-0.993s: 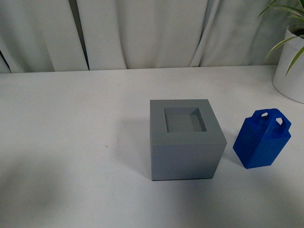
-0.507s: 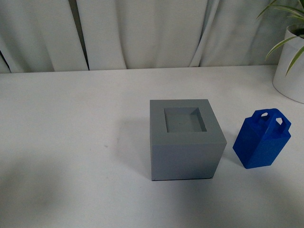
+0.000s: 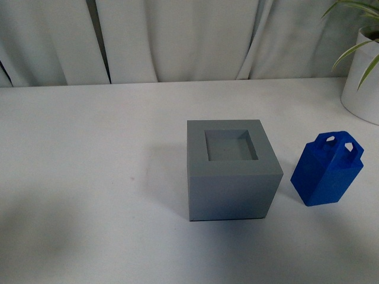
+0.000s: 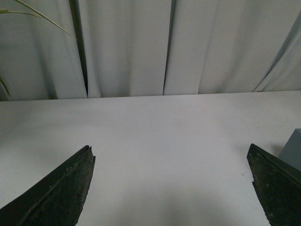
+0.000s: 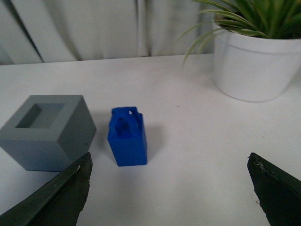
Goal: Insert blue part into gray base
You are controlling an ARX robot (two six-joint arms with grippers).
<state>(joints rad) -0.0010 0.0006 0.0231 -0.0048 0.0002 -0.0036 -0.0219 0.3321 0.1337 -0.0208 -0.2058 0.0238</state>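
The gray base (image 3: 232,171) stands on the white table, its square recess facing up and empty. The blue part (image 3: 327,169) stands upright just to its right, apart from it, loop handles on top. Neither gripper shows in the front view. In the right wrist view the blue part (image 5: 127,137) and gray base (image 5: 48,132) lie ahead of my right gripper (image 5: 170,162), which is open and empty. My left gripper (image 4: 171,153) is open over bare table; only a corner of the gray base (image 4: 292,149) shows there.
A white plant pot (image 3: 362,83) stands at the back right of the table, also in the right wrist view (image 5: 254,63). A pale curtain (image 3: 177,41) hangs behind the table's far edge.
The front view has shifted slightly; the base and the blue part keep their places on the table.
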